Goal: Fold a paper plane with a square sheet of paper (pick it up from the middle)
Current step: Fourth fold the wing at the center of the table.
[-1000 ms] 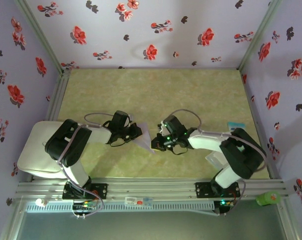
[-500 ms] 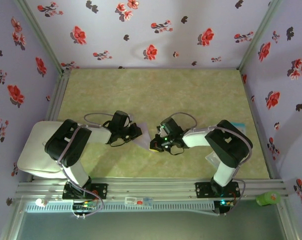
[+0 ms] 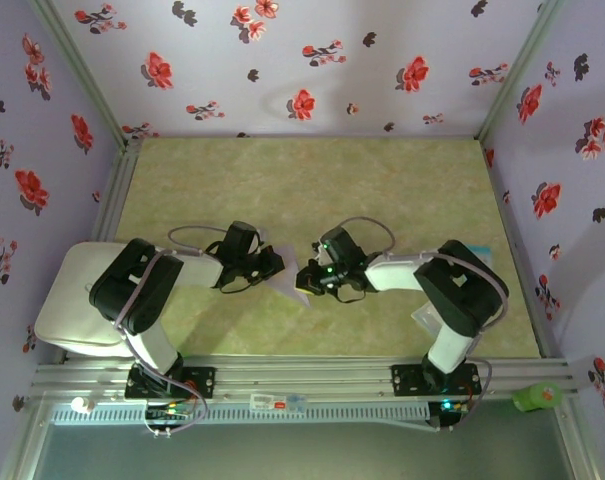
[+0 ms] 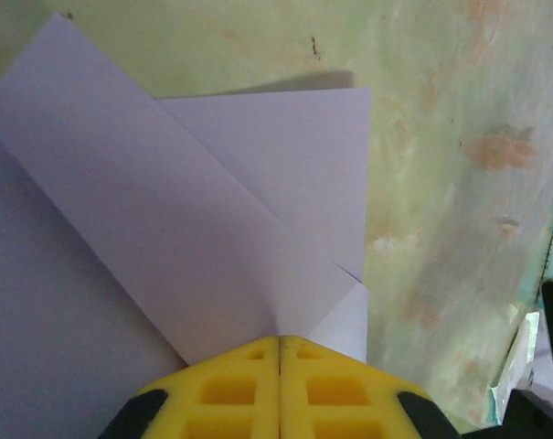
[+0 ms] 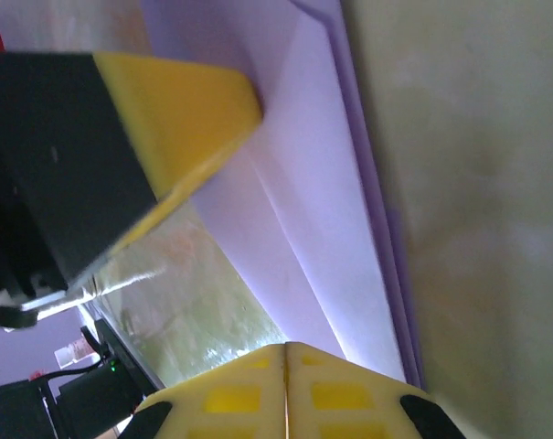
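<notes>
Here, low over the near middle of the table (image 3: pixel 382 190), both hands are facing each other tip to tip. The left hand (image 4: pixel 279 352) is showing its yellow fingers pressed together with no gap, and the tips are sitting on the paper (image 4: pixel 166 219), just where two folded flaps are meeting in a point. The right hand (image 5: pixel 286 358) is also closed tight, and its tips are resting on the other side of the same paper. Whether either hand is pinching a layer or only pressing it down, I cannot tell. The paper is lying on the table between them, partly folded and not yet a slim dart. In the right wrist view its long creases are running from the right fingers toward the left hand, so the long axis is following the line that joins the two hands. Both hands are touching the paper, and neither is nearer. I am judging that the next move is depending on this line: along the crease, not across it. Farther right, a light-blue card (image 3: pixel 473 250) is lying well apart.
</notes>
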